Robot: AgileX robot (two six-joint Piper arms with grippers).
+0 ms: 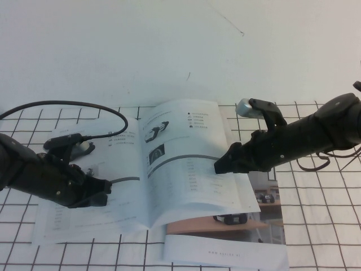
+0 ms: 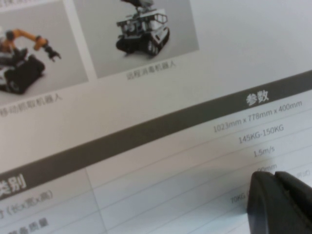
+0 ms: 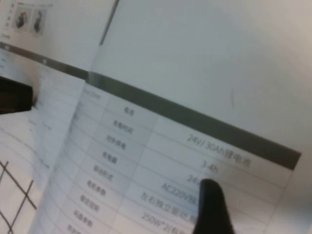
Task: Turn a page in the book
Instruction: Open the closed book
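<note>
Touching book [image 1: 130, 197]: left hand [image 1: 105, 189], right hand [image 1: 221, 166]

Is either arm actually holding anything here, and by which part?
Nothing is clearly gripped. The right tool sits at the lifted page's outer edge; a grip cannot be told. The left tool rests on the book's left page.

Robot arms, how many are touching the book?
2. The left gripper rests on the book's left side. The right gripper presses the raised page on the right side.
</note>
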